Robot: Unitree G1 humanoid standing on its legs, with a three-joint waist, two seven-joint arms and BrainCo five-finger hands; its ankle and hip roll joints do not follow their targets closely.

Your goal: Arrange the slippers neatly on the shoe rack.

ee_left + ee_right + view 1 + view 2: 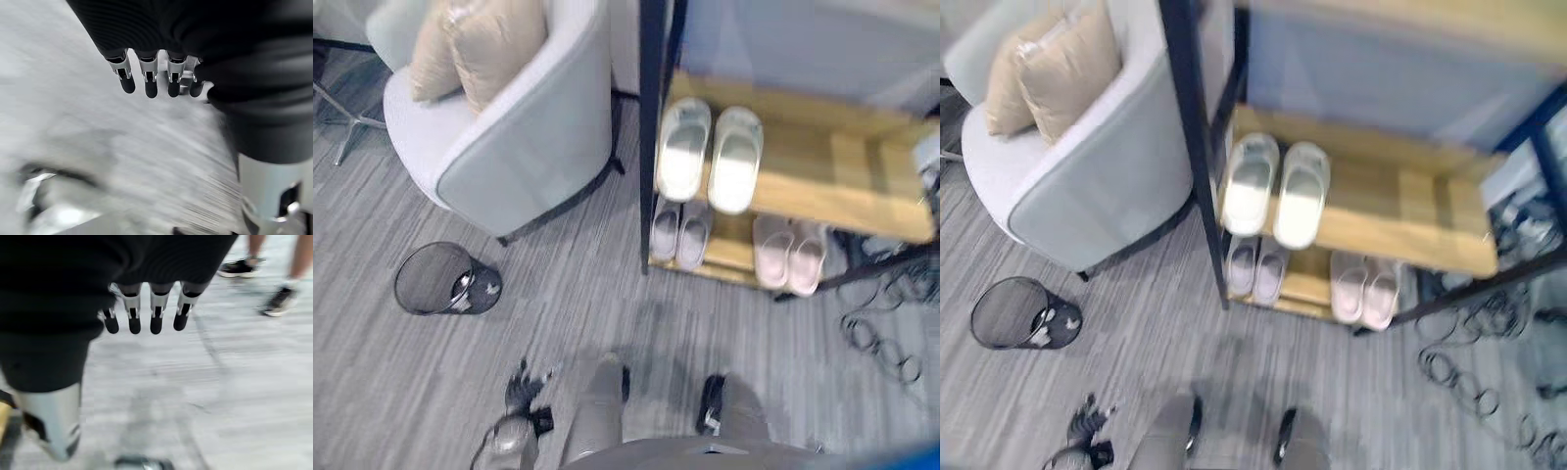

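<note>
Both hands' fingers (150,81) (156,313) relaxed, empty; lower-shelf slippers (789,257) half hidden under rack (842,186).

Legible text, labels, numbers, signs — none. Slippers (710,157), shoe rack (822,176) and wastebasket (445,279) — no readable print on any surface.
</note>
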